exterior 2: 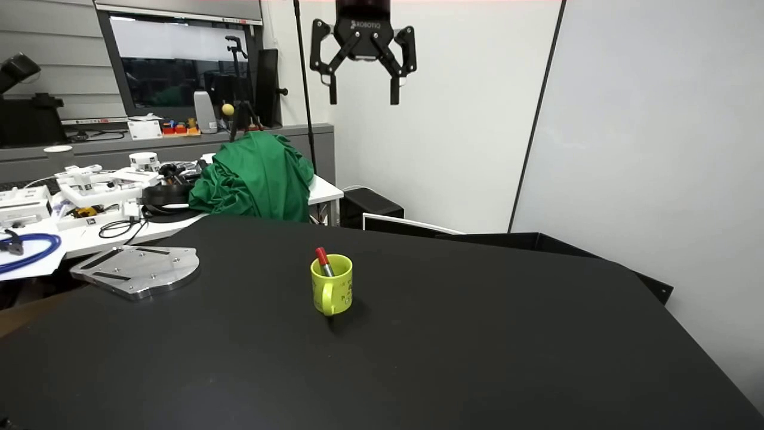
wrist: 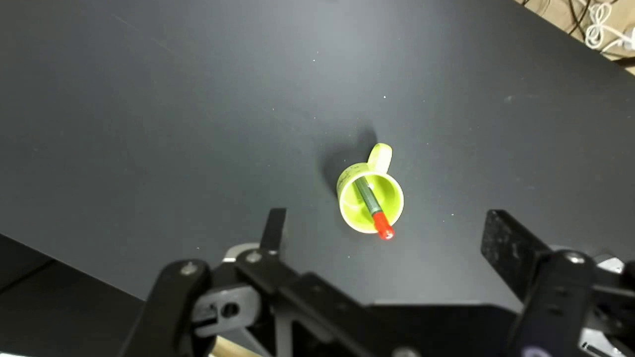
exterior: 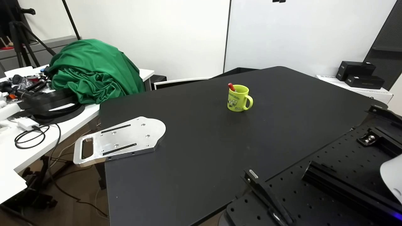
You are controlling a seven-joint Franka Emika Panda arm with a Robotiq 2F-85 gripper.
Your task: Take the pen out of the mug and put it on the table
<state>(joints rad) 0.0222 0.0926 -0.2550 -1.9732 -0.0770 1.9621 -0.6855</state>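
Observation:
The pen [exterior 2: 322,258] has a red cap and a grey barrel. It leans inside the yellow-green mug [exterior 2: 340,292] with its red end above the rim; its lower end is hidden in the mug in both exterior views. An exterior view also shows the pen [exterior: 231,87] and the mug [exterior: 237,103]. The mug stands upright on the black table [exterior: 194,141]. My gripper [exterior 2: 363,101] is open and empty, high above the table, fingers pointing down. In the wrist view, the pen [wrist: 382,224] and mug [wrist: 347,176] appear beyond and between the open fingertips [wrist: 385,212].
A silver metal plate [exterior: 128,138] lies at the table's edge, partly overhanging. A white desk [exterior: 89,110] with clutter and a green cloth [exterior: 94,72] stands beside the table. A black perforated board [exterior: 295,191] with rails adjoins another edge. A white wall [exterior 2: 453,137] is behind.

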